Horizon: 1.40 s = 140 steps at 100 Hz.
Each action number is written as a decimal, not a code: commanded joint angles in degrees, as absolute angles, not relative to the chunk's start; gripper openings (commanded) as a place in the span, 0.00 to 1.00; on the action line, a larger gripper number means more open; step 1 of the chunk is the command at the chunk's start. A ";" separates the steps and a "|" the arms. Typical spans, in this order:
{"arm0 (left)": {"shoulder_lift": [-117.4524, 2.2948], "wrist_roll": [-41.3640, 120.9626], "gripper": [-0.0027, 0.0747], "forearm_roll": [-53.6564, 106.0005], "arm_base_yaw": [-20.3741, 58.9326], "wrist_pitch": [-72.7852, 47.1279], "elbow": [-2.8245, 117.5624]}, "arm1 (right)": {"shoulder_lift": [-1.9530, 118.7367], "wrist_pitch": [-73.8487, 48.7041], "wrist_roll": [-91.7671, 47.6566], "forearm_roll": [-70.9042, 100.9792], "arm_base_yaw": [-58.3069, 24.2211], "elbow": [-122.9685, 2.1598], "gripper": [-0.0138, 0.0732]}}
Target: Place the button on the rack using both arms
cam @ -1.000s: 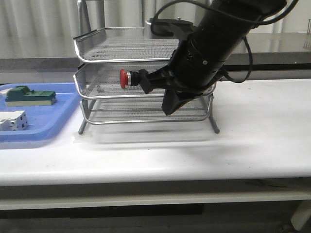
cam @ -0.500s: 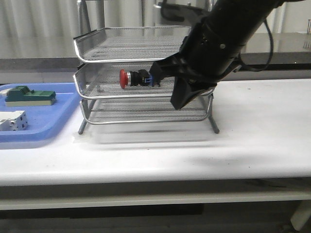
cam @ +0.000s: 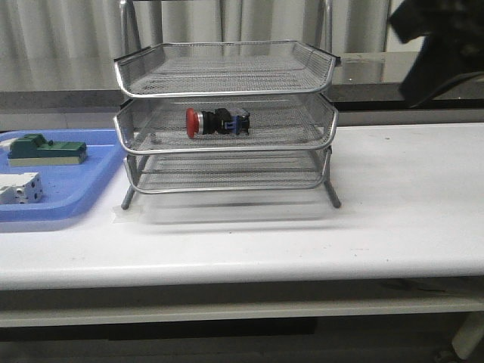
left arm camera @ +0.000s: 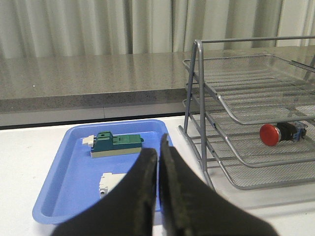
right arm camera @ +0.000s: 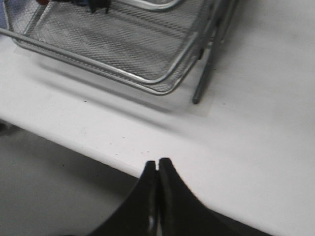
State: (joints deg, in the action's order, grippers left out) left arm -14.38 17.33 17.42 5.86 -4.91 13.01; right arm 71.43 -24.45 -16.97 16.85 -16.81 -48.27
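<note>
Button-wise, the small push-button switch with the red mushroom head, silver ring, black cylindrical body and blue rear block point(cam: 217, 122) is lying on its side in the middle tier of the 3-tier silver wire-mesh letter rack point(cam: 227, 155), red head pointing left, blue block to the right. Nothing is touching it.

Handling guess: it looks like a light, rigid little plastic-and-metal part, not fragile. The round black body would probably roll on the mesh if nudged, and the domed red cap looks smooth and slippery. If it ever needs re-grabbing, I'd pinch across the black barrel or the squarer blue block, not the cap.

Left arm's tool point(left arm camera: 158, 162) is pinched closed with nothing in it, hovering back in front of the flat blue plastic tray point(left arm camera: 59, 187), which holds a green block point(left arm camera: 116, 144) and a white-grey block point(left arm camera: 112, 183). Right arm's tool point(right arm camera: 157, 172) is also closed up and empty, out over the near edge of the white counter point(cam: 393, 219), well apart from the rack. In the front view only a dark bit of that arm shows at the far right.

Placement looks done to me.
</note>
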 commanded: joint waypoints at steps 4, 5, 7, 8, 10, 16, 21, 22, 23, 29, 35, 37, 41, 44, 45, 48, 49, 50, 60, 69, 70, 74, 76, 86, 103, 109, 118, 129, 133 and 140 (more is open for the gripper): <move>-14.84 16.94 0.04 18.04 5.72 -0.38 14.60 | 63.88 -21.33 -16.88 16.83 -12.94 -46.36 0.09; -14.84 16.94 0.04 18.04 5.72 -0.38 14.60 | 63.08 -21.33 -16.88 16.83 -12.74 -46.13 0.09; -14.84 16.94 0.04 18.04 5.72 -0.38 14.60 | 62.29 -21.33 -16.88 16.83 -12.12 -45.48 0.09; -14.84 16.94 0.04 18.04 5.72 -0.38 14.60 | 61.51 -21.33 -16.88 16.83 -11.93 -45.03 0.09; -14.84 16.94 0.04 18.04 5.72 -0.38 14.60 | 60.32 -21.33 -16.88 16.77 -11.36 -44.38 0.09; -14.84 16.94 0.04 18.04 5.72 -0.38 14.60 | 57.15 -21.39 -16.88 16.77 -9.82 -42.66 0.09; -14.84 16.94 0.04 18.04 5.72 -0.38 14.60 | 54.40 -21.39 -16.88 16.77 -8.83 -41.15 0.09; -14.84 16.94 0.04 18.04 5.72 -0.38 14.60 | 53.59 -21.39 -16.88 16.77 -8.71 -40.72 0.09; -14.84 16.94 0.04 18.04 5.72 -0.38 14.60 | 53.19 -21.39 -16.88 16.77 -8.47 -40.49 0.09; -14.84 16.94 0.04 18.04 5.72 -0.38 14.60 | 49.69 -21.44 -16.88 16.77 -7.68 -38.46 0.09; -14.84 16.94 0.04 18.04 5.72 -0.38 14.60 | 46.73 -21.71 -16.88 16.77 -7.07 -36.70 0.09; -14.84 16.94 0.04 18.04 5.72 -0.38 14.60 | 45.67 -21.77 -16.88 16.77 -6.89 -36.04 0.09; -14.84 16.94 0.04 18.04 5.72 -0.38 14.60 | 43.23 -21.92 -16.88 16.77 -6.69 -34.74 0.09; -14.84 16.94 0.04 18.04 5.72 -0.38 14.60 | 41.73 -21.99 -16.88 16.77 -6.56 -33.85 0.09; -14.84 16.94 0.04 18.04 5.72 -0.38 14.60 | 40.95 -22.06 -16.88 16.77 -6.56 -33.42 0.09; -14.84 16.94 0.04 18.04 5.72 -0.38 14.60 | 39.37 -22.34 -16.88 16.77 -6.56 -32.61 0.09; -14.84 16.94 0.04 18.04 5.72 -0.38 14.60 | 38.99 -22.48 -16.88 16.77 -6.56 -32.39 0.09; -14.84 16.94 0.04 18.04 5.72 -0.38 14.60 | 38.25 -22.49 -16.88 16.77 -6.56 -31.99 0.09; -14.84 16.94 0.04 18.04 5.72 -0.38 14.60 | 33.39 -23.56 -16.88 16.77 -6.56 -29.43 0.09; -14.84 16.94 0.04 18.04 5.72 -0.38 14.60 | 29.89 -24.34 -16.88 16.77 -6.56 -27.73 0.09; -14.84 16.94 0.04 18.04 5.72 -0.38 14.60 | 29.65 -24.47 -16.88 16.77 -6.56 -27.65 0.09; -14.84 16.94 0.04 18.04 5.72 -0.38 14.60 | 28.43 -24.66 -16.88 16.77 -6.56 -27.19 0.09; -14.84 16.94 0.04 18.04 5.72 -0.38 14.60 | 27.92 -24.84 -16.88 16.77 -6.56 -27.04 0.09; -14.84 16.94 0.04 18.04 5.72 -0.38 14.60 | 26.56 -26.22 -16.88 16.82 -6.56 -26.97 0.09; -14.84 16.94 0.04 18.04 5.72 -0.38 14.60 | 26.59 -27.44 -16.88 16.81 -6.56 -26.97 0.09; -14.84 16.94 0.04 18.04 5.72 -0.38 14.60 | 26.59 -27.44 -16.88 16.81 -6.56 -26.97 0.09; -14.84 16.94 0.04 18.04 5.72 -0.38 14.60 | 26.59 -27.44 -16.88 16.81 -6.56 -26.97 0.09; -14.84 16.94 0.04 18.04 5.72 -0.38 14.60 | 26.59 -27.44 -16.88 16.81 -6.56 -26.97 0.09; -14.84 16.94 0.04 18.04 5.72 -0.38 14.60 | 26.59 -27.44 -16.88 16.81 -6.56 -26.97 0.09; -14.84 16.94 0.04 18.04 5.72 -0.38 14.60 | 26.59 -27.44 -16.88 16.81 -6.56 -26.97 0.09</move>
State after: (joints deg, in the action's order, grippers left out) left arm -14.38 17.33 17.42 5.86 -4.91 13.01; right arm 26.39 -31.13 -16.89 16.61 -6.70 -25.60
